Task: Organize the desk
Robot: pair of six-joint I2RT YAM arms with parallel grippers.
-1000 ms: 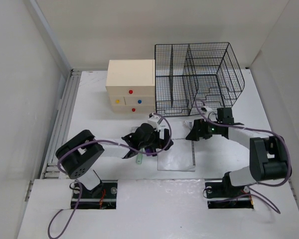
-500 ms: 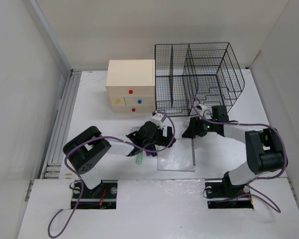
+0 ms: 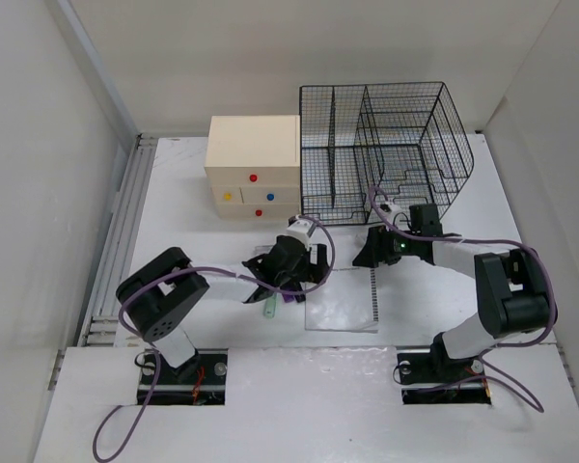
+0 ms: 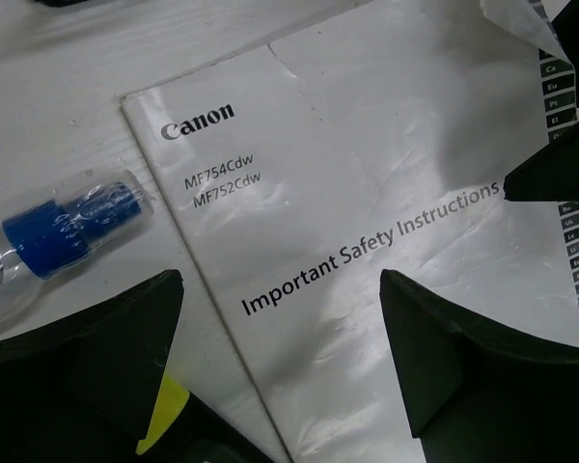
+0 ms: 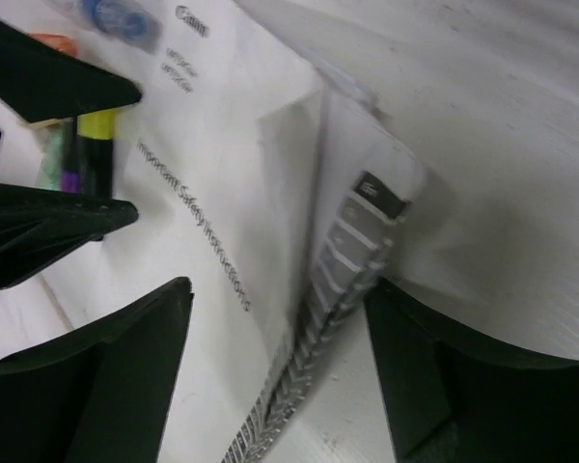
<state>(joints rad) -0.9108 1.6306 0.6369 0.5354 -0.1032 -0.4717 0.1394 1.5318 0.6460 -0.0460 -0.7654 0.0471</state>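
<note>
A white Canon booklet lies flat on the white desk between the arms. It fills the left wrist view, and its tabbed edge shows in the right wrist view. My left gripper is open and empty, low over the booklet's left edge. My right gripper is open, with its fingers either side of the booklet's tabbed far right corner. A blue-capped item in clear wrap lies left of the booklet.
A cream drawer box and a black wire rack stand at the back. Several markers lie under the left gripper, also seen in the right wrist view. A metal rail runs along the left side.
The right arm pulled in a little, bringing its gripper slightly left onto the booklet's corner, then held still. The left gripper shifted slightly right and then back left over the booklet's edge.
</note>
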